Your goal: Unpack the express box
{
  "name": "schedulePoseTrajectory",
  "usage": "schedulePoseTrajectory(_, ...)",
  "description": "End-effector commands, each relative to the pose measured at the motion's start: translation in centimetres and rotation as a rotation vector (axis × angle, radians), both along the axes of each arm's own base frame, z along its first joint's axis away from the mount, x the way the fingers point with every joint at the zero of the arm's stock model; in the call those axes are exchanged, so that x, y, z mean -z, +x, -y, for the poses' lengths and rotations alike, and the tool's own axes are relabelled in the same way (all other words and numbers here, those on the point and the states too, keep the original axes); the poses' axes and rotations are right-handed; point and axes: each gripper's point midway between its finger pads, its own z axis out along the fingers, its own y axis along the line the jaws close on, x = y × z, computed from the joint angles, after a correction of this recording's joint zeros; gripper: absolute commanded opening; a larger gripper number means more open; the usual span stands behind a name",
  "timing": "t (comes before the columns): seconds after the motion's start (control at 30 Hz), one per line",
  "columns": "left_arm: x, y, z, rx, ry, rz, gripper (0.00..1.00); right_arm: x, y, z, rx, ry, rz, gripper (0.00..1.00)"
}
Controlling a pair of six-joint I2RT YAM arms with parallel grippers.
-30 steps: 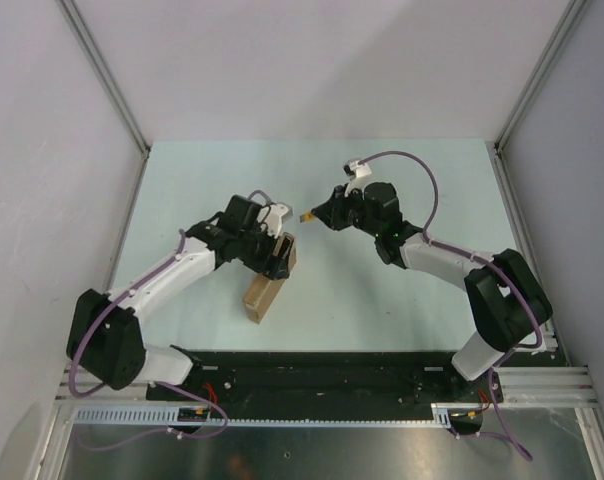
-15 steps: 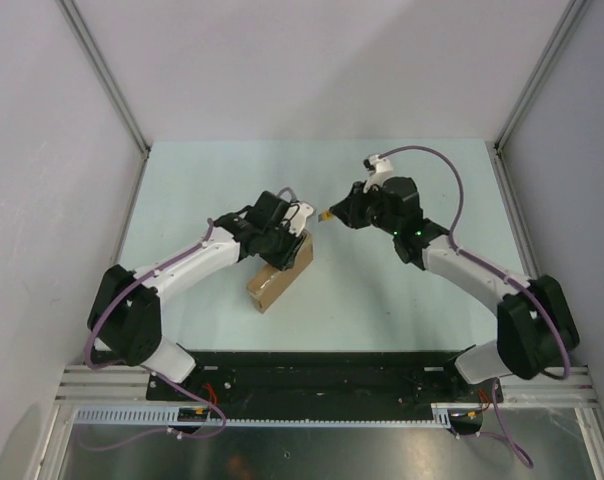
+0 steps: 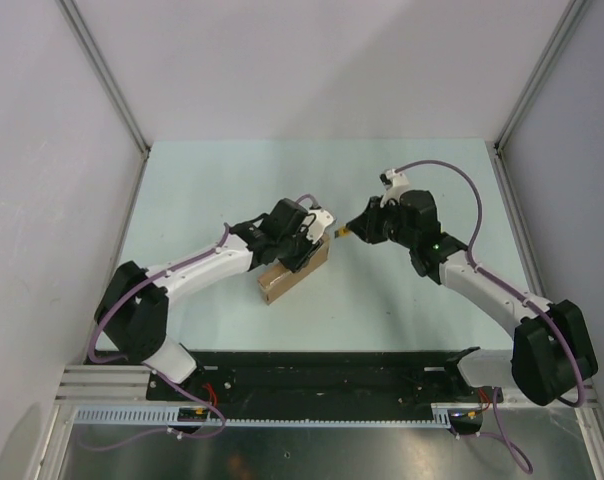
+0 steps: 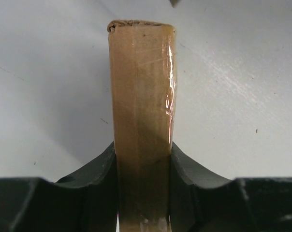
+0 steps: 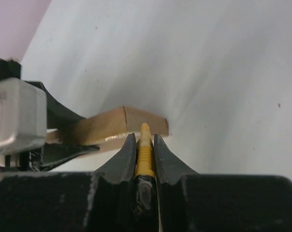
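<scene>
My left jaws are closed on the express box [image 4: 142,121], one black curved pad [image 4: 100,169] pressed against each long side. It is plain brown cardboard, flat and rectangular. From the left wrist it shows as a narrow upright strip. A band of glossy clear tape runs along it and catches the light down the right edge, and the far end looks slightly frayed and rounded.

From above, the box [image 3: 294,272] sits near the middle of the pale, matte desk [image 3: 232,180], turned on a diagonal under my left wrist. I cannot tell whether its underside rests on the desk.

My right jaws are pinched narrow around the utility knife [image 5: 145,155], whose yellow plastic is ribbed with fine rings and tapers to a small rounded tip. The tip points at the box's nearer folded corner [image 5: 136,118], where two cardboard faces meet in a crisp edge. It is just beside that corner, but I cannot tell if they touch. From above, the yellow knife [image 3: 340,233] lies just off the box's far right corner.
</scene>
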Motion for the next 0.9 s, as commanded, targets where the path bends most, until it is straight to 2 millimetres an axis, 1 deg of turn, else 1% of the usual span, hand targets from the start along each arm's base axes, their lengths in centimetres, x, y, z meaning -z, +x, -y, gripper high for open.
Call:
schedulePoseTrajectory(0.0,1.0,0.5,-0.6,0.031,0.039,0.056,0.27,-1.5,-0.6,-0.5,-0.044,0.073,0.038,0.00)
schedulePoseTrajectory(0.03,1.6,0.4,-0.7,0.032,0.047,0.046,0.27,-1.4,-0.8,-0.5,-0.047,0.074,0.036,0.00)
schedulePoseTrajectory(0.13,2.5,0.3,-0.7,0.019,0.056,0.027,0.26,-1.7,-0.5,0.0,-0.015,0.072,0.060,0.00)
schedulePoseTrajectory(0.17,2.7,0.2,-0.7,0.022,0.059,0.023,0.26,-2.3,-0.1,0.4,0.013,0.077,0.084,0.00)
schedulePoseTrajectory(0.27,3.2,0.0,-0.8,0.023,0.066,0.013,0.25,-3.3,0.3,0.7,0.050,0.104,0.117,0.00)
schedulePoseTrajectory(0.33,3.2,-0.1,-0.9,0.021,0.064,0.011,0.24,-3.6,0.4,0.5,0.048,0.121,0.122,0.00)
schedulePoseTrajectory(0.37,3.2,-0.1,-0.9,0.022,0.065,0.012,0.24,-4.1,0.2,0.1,0.026,0.137,0.135,0.00)
schedulePoseTrajectory(0.47,3.2,-0.2,-0.9,0.021,0.065,0.010,0.24,-4.3,0.0,-0.8,-0.014,0.156,0.146,0.00)
schedulePoseTrajectory(0.6,3.3,-0.2,-0.9,0.022,0.063,0.006,0.24,-3.5,0.2,-1.4,-0.018,0.136,0.144,0.00)
schedulePoseTrajectory(0.87,3.6,-0.4,-0.9,0.021,0.067,-0.001,0.24,-3.0,0.1,-2.2,-0.041,0.130,0.145,0.00)
